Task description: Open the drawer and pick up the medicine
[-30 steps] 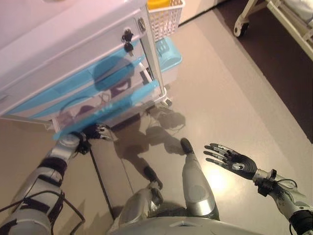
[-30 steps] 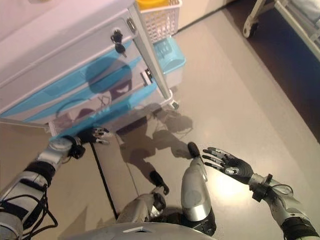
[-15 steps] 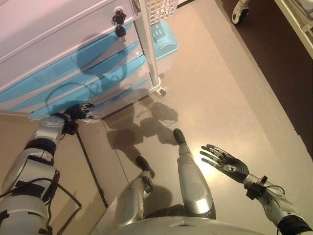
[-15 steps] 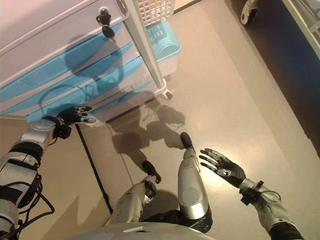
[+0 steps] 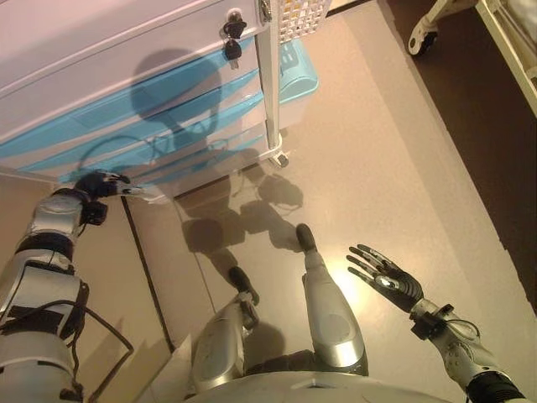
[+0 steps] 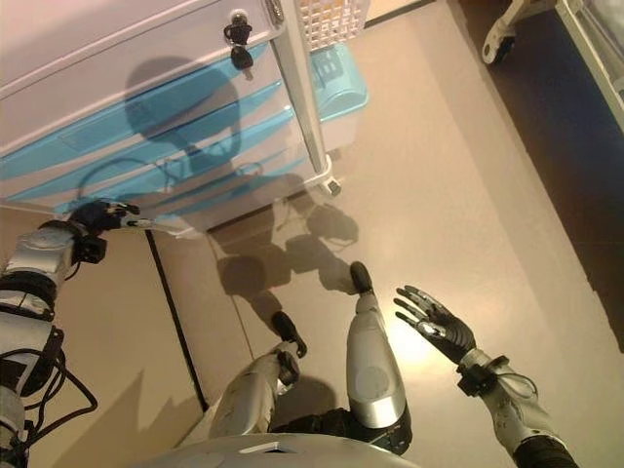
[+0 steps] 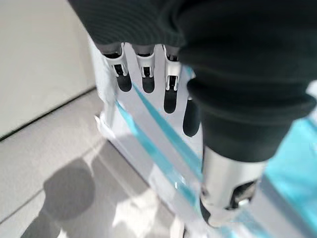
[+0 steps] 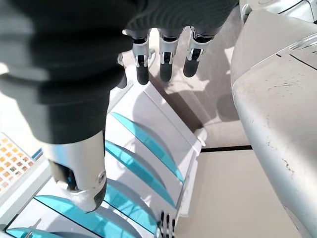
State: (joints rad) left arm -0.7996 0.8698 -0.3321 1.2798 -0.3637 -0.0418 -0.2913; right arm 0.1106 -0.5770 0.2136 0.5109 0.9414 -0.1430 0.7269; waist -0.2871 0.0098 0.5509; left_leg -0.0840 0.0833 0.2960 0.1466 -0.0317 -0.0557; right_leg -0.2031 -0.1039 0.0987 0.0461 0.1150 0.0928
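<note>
Left eye view shows the left hand [image 5: 99, 184] open at the lowest drawer [image 5: 168, 164], right hand [image 5: 391, 280] spread above the floor [image 5: 394, 159]

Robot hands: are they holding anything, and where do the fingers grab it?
Nothing is held. The left hand reaches open to the cabinet's lowest blue drawer handle, not gripping. The right hand hangs open over the floor.

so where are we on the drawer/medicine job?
Done: nothing visible. The drawers of the cabinet look closed, and no medicine shows in any view. In hand: the left hand is at the lower left corner of the cabinet by the bottom blue handle, fingers straight and holding nothing. The right hand hangs open over the floor. Left: grip a handle, pull the drawer open, pick the medicine.
</note>
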